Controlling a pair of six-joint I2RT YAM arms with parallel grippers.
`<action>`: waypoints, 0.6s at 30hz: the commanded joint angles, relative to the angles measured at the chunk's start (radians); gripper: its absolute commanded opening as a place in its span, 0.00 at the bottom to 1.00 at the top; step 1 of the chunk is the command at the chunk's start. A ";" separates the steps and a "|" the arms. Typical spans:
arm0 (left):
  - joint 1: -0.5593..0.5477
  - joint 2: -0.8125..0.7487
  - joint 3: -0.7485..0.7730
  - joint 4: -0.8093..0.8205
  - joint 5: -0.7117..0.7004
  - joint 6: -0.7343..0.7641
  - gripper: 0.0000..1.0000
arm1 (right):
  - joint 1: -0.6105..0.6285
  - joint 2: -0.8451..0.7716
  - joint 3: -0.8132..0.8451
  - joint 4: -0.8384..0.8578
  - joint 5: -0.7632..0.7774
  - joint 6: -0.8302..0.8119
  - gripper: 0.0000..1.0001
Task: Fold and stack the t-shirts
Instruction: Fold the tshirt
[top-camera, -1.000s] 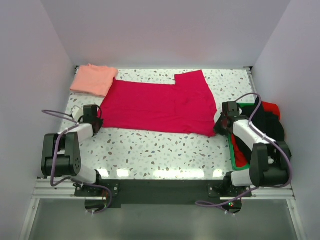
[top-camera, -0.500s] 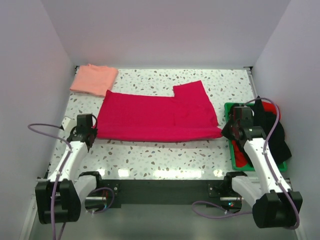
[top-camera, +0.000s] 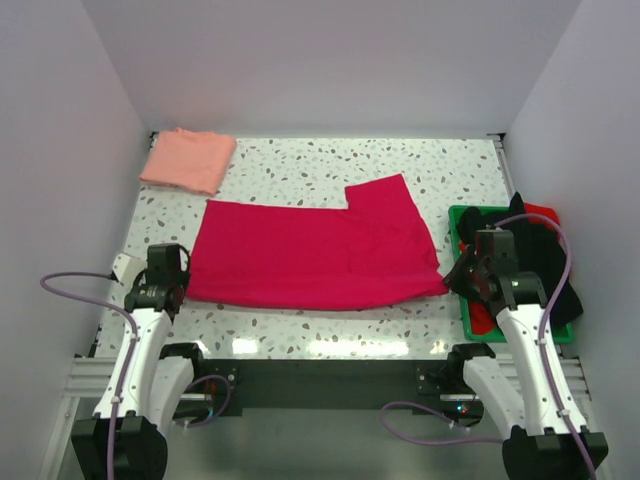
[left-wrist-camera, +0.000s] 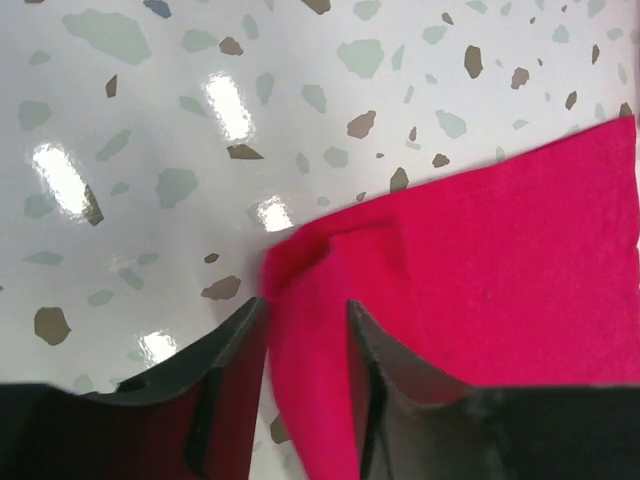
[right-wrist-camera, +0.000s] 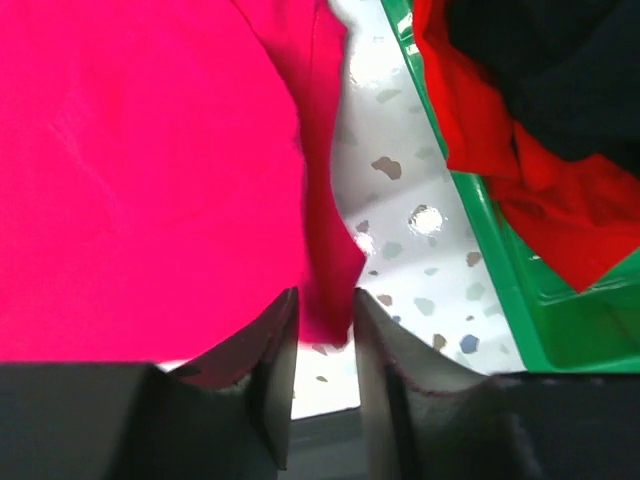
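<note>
The red shirt (top-camera: 315, 255) lies partly on the table (top-camera: 330, 160), its near edge still in the air, spread wide between the two arms. The left gripper (left-wrist-camera: 305, 315) is at the shirt's near left corner. Its jaws are a little apart, and the corner sits between them. The right gripper (right-wrist-camera: 322, 300) is at the near right corner, with its jaws a little apart too and cloth between them. The pink shirt (top-camera: 188, 160) lies folded at the far left, close to the red one. A green tray (right-wrist-camera: 520, 300) of clothes sits on the right.

Robot lab cell: white walls (top-camera: 330, 60), speckled table (top-camera: 300, 312).
</note>
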 joint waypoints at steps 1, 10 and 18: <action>0.010 0.001 0.051 -0.059 -0.024 -0.035 0.44 | -0.010 -0.013 0.074 -0.077 0.031 0.001 0.34; 0.009 0.074 0.154 0.166 0.111 0.170 0.63 | -0.008 0.062 0.176 0.061 -0.109 -0.112 0.61; -0.043 0.416 0.278 0.413 0.167 0.325 0.62 | 0.033 0.394 0.243 0.407 -0.180 -0.102 0.64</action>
